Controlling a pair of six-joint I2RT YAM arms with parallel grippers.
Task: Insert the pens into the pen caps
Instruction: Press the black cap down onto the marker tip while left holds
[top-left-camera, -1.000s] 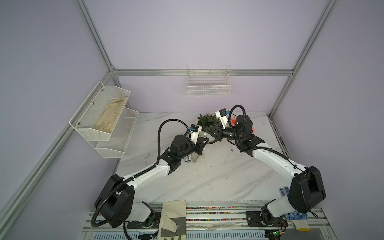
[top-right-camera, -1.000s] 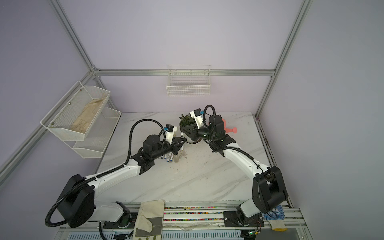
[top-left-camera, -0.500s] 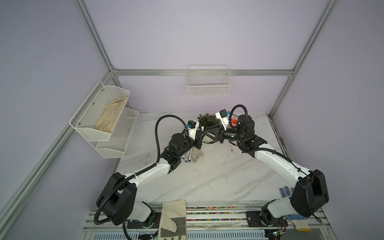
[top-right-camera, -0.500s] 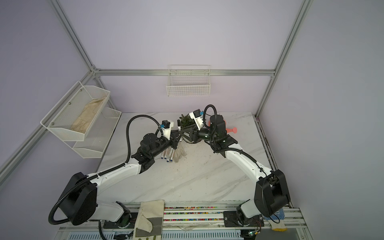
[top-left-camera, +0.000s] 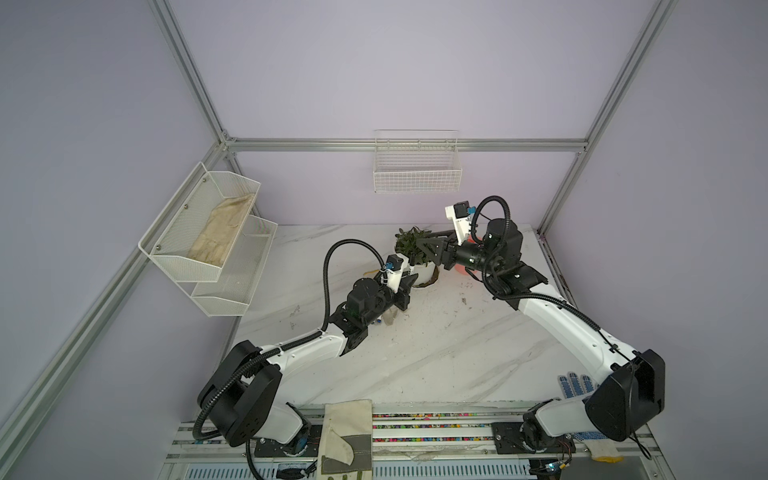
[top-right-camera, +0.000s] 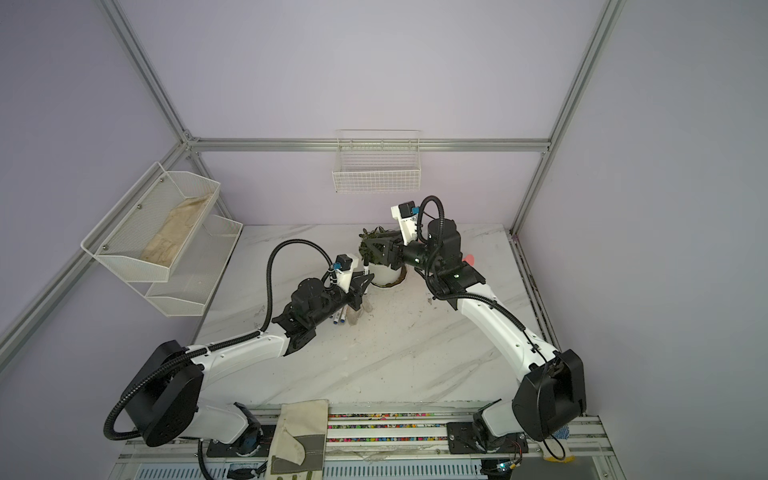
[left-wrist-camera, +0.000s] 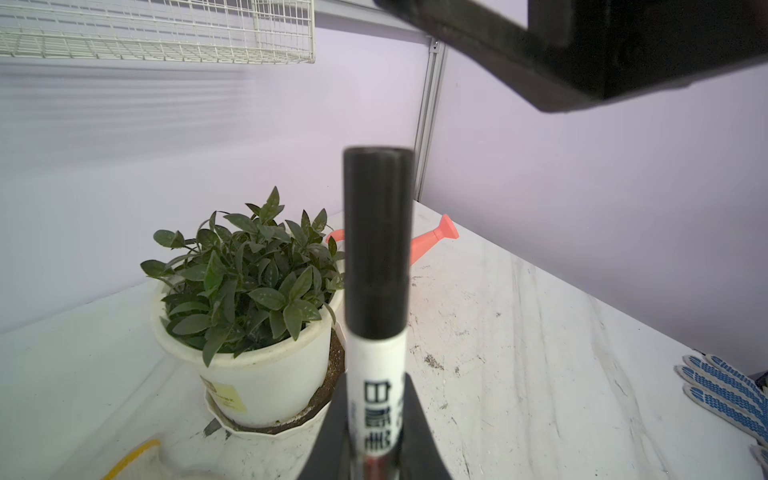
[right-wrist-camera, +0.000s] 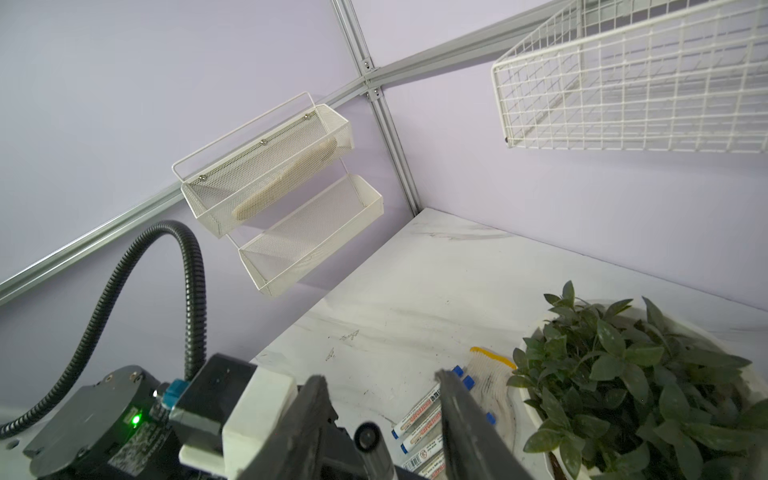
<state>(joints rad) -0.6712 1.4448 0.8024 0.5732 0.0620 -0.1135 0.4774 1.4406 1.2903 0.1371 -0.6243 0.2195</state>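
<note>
Looking down the left wrist view, I see the left hand (left-wrist-camera: 376, 415) clamped on a pen (left-wrist-camera: 376, 374), its fingers pinching the white barrel from both sides. The pen stands up out of the grip. It has a white body with bold dark lettering, and a black cap (left-wrist-camera: 378, 241) sits on its upper end. The cap is smooth and dark, flat on top, with a slight step partway down.

Over to the right wrist view: the right hand (right-wrist-camera: 379, 376) has its jaws apart and holds nothing. The cap's round end shows low between its fingers, with a gap on either side. From the left wrist view, that hand's black body hangs above the cap with clear space between them.

Down on the bench (right-wrist-camera: 415, 291), the other pens (right-wrist-camera: 415, 415) lie side by side. They have white barrels with printed text and blue ends, and they sit just beside a knit glove (right-wrist-camera: 492, 370) with a yellow cuff.

A potted plant (left-wrist-camera: 249, 282) in a white pot stands close behind the held pen. A pink watering can (left-wrist-camera: 432, 237) pokes out further back.
</note>
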